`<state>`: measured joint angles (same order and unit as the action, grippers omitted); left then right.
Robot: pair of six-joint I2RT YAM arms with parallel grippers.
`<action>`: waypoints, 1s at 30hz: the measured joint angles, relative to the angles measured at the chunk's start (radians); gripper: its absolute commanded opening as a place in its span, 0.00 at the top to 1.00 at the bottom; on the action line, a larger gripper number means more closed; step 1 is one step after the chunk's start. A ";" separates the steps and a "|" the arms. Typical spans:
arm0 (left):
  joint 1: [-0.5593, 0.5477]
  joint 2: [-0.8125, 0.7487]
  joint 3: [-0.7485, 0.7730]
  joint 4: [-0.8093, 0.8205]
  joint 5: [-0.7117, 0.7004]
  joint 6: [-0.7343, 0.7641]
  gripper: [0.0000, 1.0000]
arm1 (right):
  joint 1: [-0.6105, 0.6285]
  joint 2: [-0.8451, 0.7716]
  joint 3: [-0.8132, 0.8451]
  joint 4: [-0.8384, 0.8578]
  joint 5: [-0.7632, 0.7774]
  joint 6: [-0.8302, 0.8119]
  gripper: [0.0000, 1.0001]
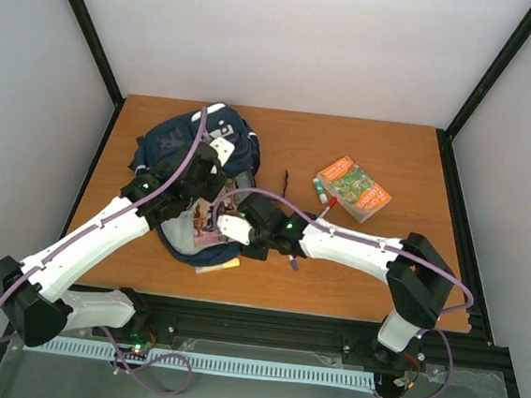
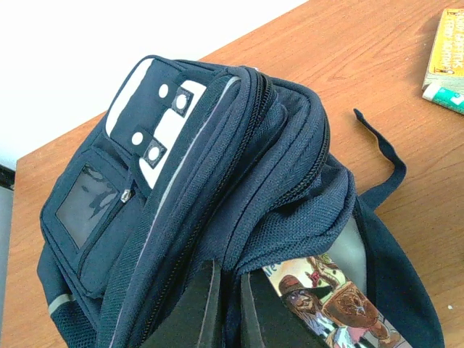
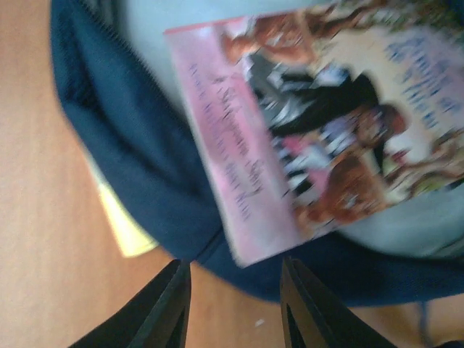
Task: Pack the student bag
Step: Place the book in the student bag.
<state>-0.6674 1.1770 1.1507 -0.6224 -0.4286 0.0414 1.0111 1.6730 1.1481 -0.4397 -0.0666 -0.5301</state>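
Right gripper, jaws apart, faces pink illustrated book poking corner-first from navy fabric backpack, clamped by left gripper.

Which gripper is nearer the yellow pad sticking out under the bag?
Right. The right gripper hovers open just beside the yellow pad at the bag's near edge; the left gripper is farther back, clamped on the bag's top flap.
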 measured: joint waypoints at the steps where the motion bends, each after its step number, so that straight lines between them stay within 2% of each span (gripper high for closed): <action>1: 0.000 -0.002 -0.001 0.000 0.003 0.000 0.99 | 0.018 0.008 0.013 0.016 0.037 -0.026 0.63; 6: 0.000 -0.004 -0.002 -0.003 0.010 -0.005 0.99 | 0.080 0.084 0.073 0.103 0.171 -0.146 0.58; 11: 0.002 -0.006 -0.002 -0.003 0.011 -0.008 0.99 | 0.108 0.178 0.091 0.139 0.221 -0.230 0.55; 21: 0.005 -0.010 -0.002 -0.006 0.037 -0.019 0.99 | 0.106 0.305 0.102 0.343 0.392 -0.366 0.71; 30: 0.005 -0.011 -0.002 -0.006 0.047 -0.021 0.99 | 0.055 0.451 0.246 0.489 0.465 -0.467 0.76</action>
<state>-0.6621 1.1664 1.1488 -0.6285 -0.3813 0.0208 1.0664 2.1239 1.3945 0.0498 0.3981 -0.9974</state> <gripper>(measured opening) 0.049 0.248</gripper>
